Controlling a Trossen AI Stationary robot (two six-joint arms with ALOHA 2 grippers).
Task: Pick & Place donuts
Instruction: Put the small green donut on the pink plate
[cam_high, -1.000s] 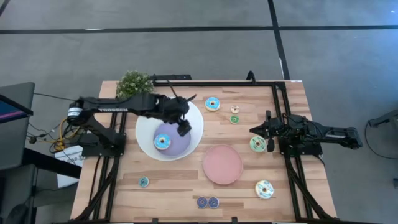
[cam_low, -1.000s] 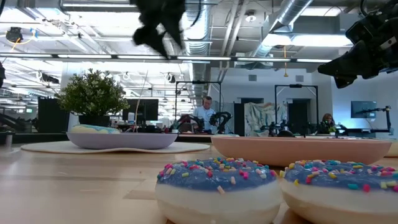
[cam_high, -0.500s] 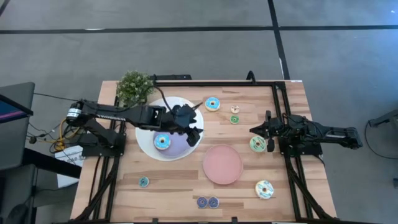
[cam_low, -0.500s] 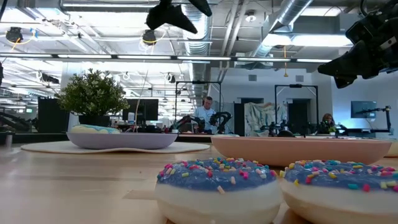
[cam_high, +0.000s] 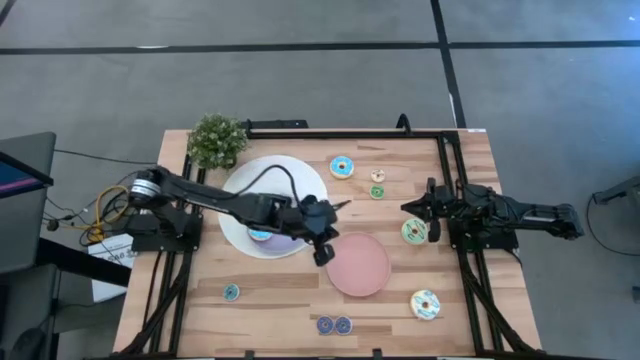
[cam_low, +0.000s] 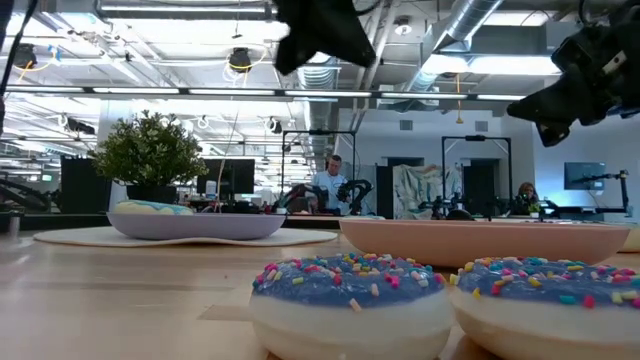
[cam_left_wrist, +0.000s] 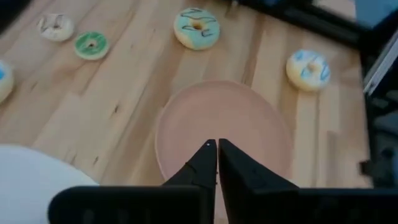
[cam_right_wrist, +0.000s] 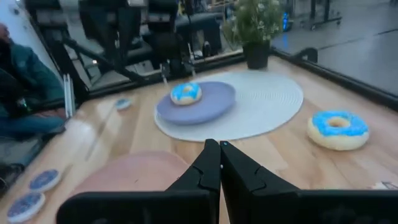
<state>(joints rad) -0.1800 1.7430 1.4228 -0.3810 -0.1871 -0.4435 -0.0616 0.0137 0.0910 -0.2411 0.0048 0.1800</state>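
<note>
My left gripper (cam_high: 322, 250) is pinched closed and empty, hanging over the far-left rim of the pink plate (cam_high: 360, 270). The blue donut (cam_high: 258, 234) sits behind it on the purple plate (cam_high: 232, 190). My right gripper (cam_high: 408, 209), fingers together too, waits beside the green donut (cam_high: 414, 232).

Even overhead light fell on the table (cam_high: 300, 300), with soft shadows. In the low view, ceiling lamps (cam_low: 240, 60) glared and the nearest donuts (cam_low: 350, 300) were soft. Both wrist views were blurred beyond the jaws.
</note>
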